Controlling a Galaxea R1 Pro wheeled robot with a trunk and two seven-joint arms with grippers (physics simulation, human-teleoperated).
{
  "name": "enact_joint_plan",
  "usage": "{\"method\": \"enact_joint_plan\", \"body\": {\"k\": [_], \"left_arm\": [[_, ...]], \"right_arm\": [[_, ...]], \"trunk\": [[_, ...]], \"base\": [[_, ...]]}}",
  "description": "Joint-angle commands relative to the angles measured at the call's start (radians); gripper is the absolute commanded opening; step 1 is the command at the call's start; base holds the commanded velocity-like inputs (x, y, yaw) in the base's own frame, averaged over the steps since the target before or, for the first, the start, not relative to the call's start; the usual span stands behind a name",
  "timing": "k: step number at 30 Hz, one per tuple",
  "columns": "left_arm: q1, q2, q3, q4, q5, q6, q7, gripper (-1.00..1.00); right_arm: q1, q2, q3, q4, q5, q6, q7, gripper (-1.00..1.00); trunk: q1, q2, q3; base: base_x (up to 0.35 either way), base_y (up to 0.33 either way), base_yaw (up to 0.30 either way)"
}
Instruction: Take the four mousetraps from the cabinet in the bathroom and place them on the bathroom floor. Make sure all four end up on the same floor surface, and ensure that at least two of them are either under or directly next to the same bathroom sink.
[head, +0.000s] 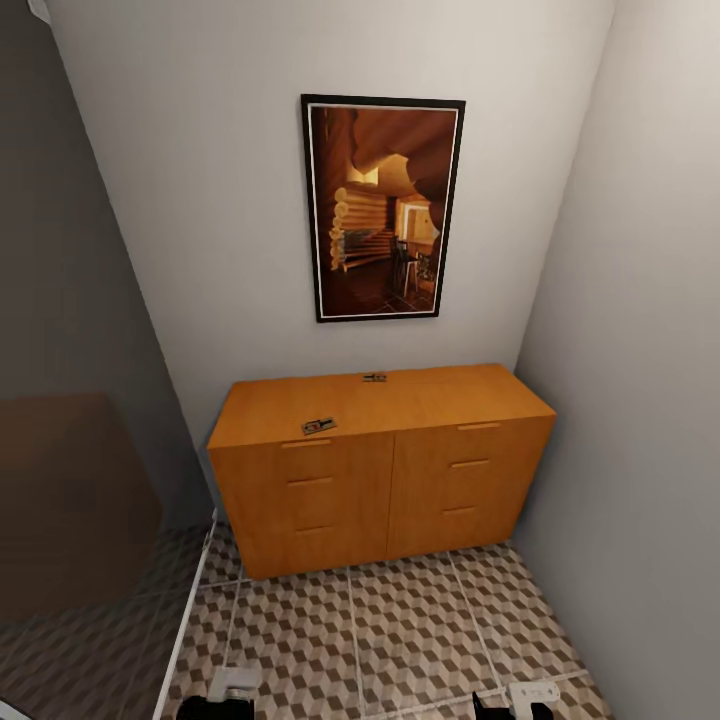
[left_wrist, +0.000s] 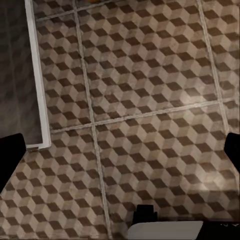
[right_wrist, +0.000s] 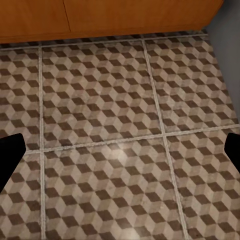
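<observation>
Orange-brown cabinet ahead of me carries two mousetraps on top, one near the front edge, one probably at the back. Both my claws, left and right, hang spread open over the cube-patterned floor.

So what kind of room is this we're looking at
Probably a corner of a bathroom, though no fixtures are in view: cube-patterned floor tiles, a low orange-brown wooden cabinet against the wall under a framed picture, and a white strip edging a dark glassy panel.
</observation>
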Motion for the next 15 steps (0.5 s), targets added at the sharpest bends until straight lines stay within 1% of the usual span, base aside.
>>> {"method": "enact_joint_plan", "body": {"k": [1, 2, 3, 5, 6, 7, 8, 10, 12, 15], "left_arm": [[0.000, 0.012, -0.008, -0.047, 0.010, 0.033, 0.005, 1.00], [0.000, 0.022, -0.008, -0.093, 0.010, 0.066, 0.005, 1.00], [0.000, 0.063, -0.006, -0.275, 0.009, 0.194, 0.006, 1.00], [0.000, 0.085, 0.000, -0.362, 0.009, 0.258, 0.007, 1.00], [0.000, 0.103, 0.012, -0.448, 0.009, 0.324, 0.007, 1.00], [0.000, 0.110, 0.022, -0.490, 0.009, 0.357, 0.007, 1.00], [0.000, 0.121, 0.051, -0.573, 0.009, 0.423, 0.007, 1.00], [0.000, 0.128, 0.090, -0.652, 0.007, 0.491, 0.007, 1.00], [0.000, 0.135, 0.176, -0.808, 0.005, 0.620, 0.006, 1.00], [0.000, 0.137, 0.224, -0.916, 0.003, 0.709, 0.005, 1.00]], "right_arm": [[-0.001, 0.000, 0.009, 0.000, -0.006, -0.002, -0.003, 1.00], [-0.001, 0.000, 0.009, 0.000, -0.006, -0.002, -0.003, 1.00], [-0.001, 0.000, 0.009, 0.000, -0.007, -0.002, -0.002, 1.00], [0.000, 0.000, 0.009, 0.000, -0.006, -0.002, -0.001, 1.00], [0.000, 0.000, 0.009, 0.000, -0.007, -0.002, -0.001, 1.00], [0.000, 0.000, 0.009, 0.000, -0.006, -0.002, -0.001, 1.00], [0.000, 0.001, 0.009, 0.000, -0.006, -0.002, 0.000, 1.00], [0.000, 0.001, 0.009, 0.000, -0.006, -0.002, 0.000, 1.00], [-0.001, 0.001, 0.009, 0.000, -0.006, -0.002, 0.000, 1.00], [-0.001, 0.001, 0.009, 0.000, -0.006, -0.002, 0.000, 1.00]], "trunk": [[0.001, -0.002, -0.002], [0.001, -0.002, -0.002], [0.001, -0.002, -0.002], [0.001, -0.002, -0.002], [0.001, -0.002, -0.002], [0.001, -0.002, -0.002], [0.001, -0.002, -0.002], [0.001, -0.002, -0.002], [0.001, -0.002, -0.002], [0.001, -0.002, -0.002]], "base": [[0.000, 0.000, 0.000], [0.000, 0.000, 0.000], [0.000, 0.000, 0.000], [0.000, 0.000, 0.000], [0.000, 0.000, 0.000], [0.000, 0.000, 0.000], [0.000, 0.000, 0.000], [0.000, 0.000, 0.000], [0.000, 0.000, 0.000], [0.000, 0.000, 0.000]]}}
